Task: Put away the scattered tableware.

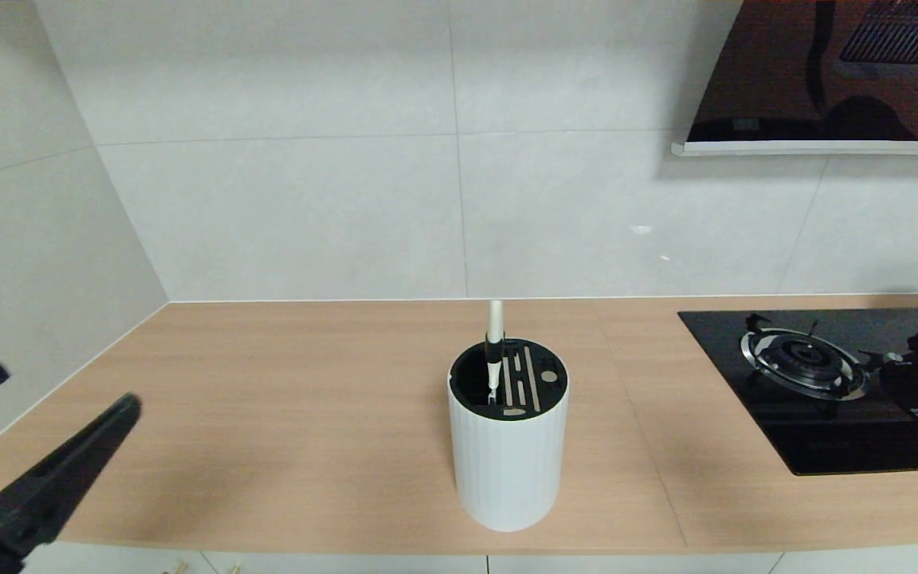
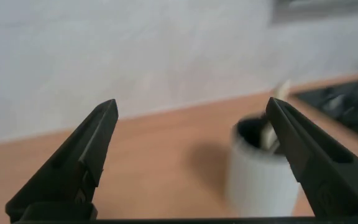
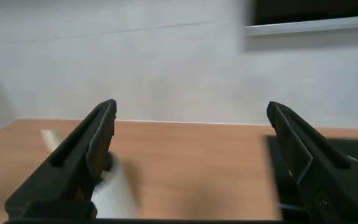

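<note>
A white-handled utensil point(image 1: 496, 323) stands upright in the open compartment of a white ribbed utensil holder point(image 1: 507, 470) on the wooden countertop point(image 1: 268, 399) near a gas hob point(image 1: 817, 383), with the left gripper point(image 1: 64, 385) and right gripper point(image 3: 191, 109) both spread wide, empty.

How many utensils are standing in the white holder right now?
1: a white-handled utensil stands upright in the open compartment of the white holder. Shorter ones inside may be hidden.
</note>
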`<state>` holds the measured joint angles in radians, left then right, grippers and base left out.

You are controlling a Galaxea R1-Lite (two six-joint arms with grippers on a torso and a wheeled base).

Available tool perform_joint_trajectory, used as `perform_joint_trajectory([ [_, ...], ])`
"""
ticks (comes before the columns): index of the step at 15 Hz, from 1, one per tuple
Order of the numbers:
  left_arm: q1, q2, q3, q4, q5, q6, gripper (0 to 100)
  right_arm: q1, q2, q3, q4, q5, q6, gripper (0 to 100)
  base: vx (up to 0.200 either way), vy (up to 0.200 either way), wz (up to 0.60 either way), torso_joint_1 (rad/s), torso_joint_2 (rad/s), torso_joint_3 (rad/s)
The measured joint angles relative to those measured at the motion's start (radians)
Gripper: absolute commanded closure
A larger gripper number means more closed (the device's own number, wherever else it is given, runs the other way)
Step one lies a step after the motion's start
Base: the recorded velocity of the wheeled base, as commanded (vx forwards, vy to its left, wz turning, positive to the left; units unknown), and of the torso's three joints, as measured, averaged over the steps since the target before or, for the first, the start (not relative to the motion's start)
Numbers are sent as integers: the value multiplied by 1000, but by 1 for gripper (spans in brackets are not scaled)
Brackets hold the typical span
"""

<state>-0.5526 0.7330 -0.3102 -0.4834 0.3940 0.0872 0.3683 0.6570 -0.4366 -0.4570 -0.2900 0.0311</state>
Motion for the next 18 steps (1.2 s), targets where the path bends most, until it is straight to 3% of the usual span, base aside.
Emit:
perform_joint_trajectory([
  [3, 166, -278, -39, 321, -40, 0, 0, -116, -290, 2, 288, 15, -49, 0, 0, 0, 0, 0, 0, 0],
  [6, 314, -504, -69, 499, -56, -12, 0, -273, -483, 6, 434, 83, -72, 0, 0, 0, 0, 0, 0, 0],
  [8, 397, -579, -80, 523, -20, -73, 0, -337, -567, 14, 477, 126, -78, 0, 0, 0, 0, 0, 0, 0],
  [9, 444, -603, -80, 528, -15, -84, 0, -354, -600, 27, 506, 130, -76, 0, 0, 0, 0, 0, 0, 0],
  [10, 484, -628, -71, 541, -31, -81, 0, -364, -621, 40, 509, 121, -75, 0, 0, 0, 0, 0, 0, 0],
  [12, 541, -682, -25, 586, -100, -40, 0, -370, -644, 70, 510, 112, -74, 0, 0, 0, 0, 0, 0, 0],
  [13, 551, -699, 13, 584, -119, -36, 0, -372, -649, 96, 509, 113, -72, 0, 0, 0, 0, 0, 0, 0],
  [15, 558, -720, 135, 536, -168, -60, 0, -373, -655, 216, 483, 116, -71, 0, 0, 0, 0, 0, 0, 0],
  [17, 559, -729, 253, 451, -264, -89, 0, -373, -657, 334, 391, 139, -66, 0, 0, 0, 0, 0, 0, 0],
  [18, 560, -731, 284, 464, -304, -96, 0, -373, -657, 386, 367, 189, -61, 0, 0, 0, 0, 0, 0, 0],
])
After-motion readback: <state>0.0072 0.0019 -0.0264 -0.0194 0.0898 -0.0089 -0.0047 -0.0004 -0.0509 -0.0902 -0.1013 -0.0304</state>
